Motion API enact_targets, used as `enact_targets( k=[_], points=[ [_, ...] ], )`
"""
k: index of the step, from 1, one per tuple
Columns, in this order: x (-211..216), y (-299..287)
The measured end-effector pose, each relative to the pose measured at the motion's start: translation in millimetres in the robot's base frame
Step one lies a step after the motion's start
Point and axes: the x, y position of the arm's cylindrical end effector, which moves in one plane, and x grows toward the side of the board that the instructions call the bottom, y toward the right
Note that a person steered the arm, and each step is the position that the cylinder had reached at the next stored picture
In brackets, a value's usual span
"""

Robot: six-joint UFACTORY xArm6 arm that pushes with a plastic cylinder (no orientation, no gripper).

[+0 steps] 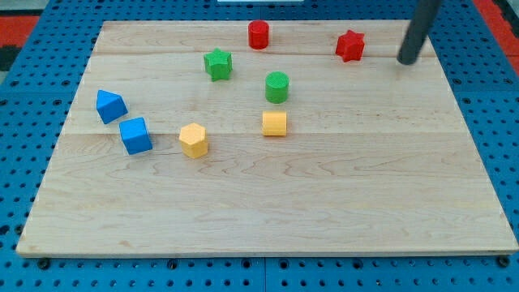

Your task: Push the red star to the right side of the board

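Observation:
The red star lies near the view's top right of the wooden board. My moving tip is over the board to the right of the star, a short gap away and slightly lower in the view, not touching it. The dark rod rises from the tip to the view's top edge.
A red cylinder sits at top centre. A green star and a green cylinder are below it. A yellow block and a yellow hexagon lie mid-board. Two blue blocks sit at the left.

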Motion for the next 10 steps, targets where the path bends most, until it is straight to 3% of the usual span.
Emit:
enact_targets(
  k=[2,3,5,6,7,9,10],
  points=[
    [-56,-122],
    [-69,-152],
    [-49,-232],
    [-36,-183],
    [-36,-76],
    [-10,-16],
    [-17,-18]
  ],
)
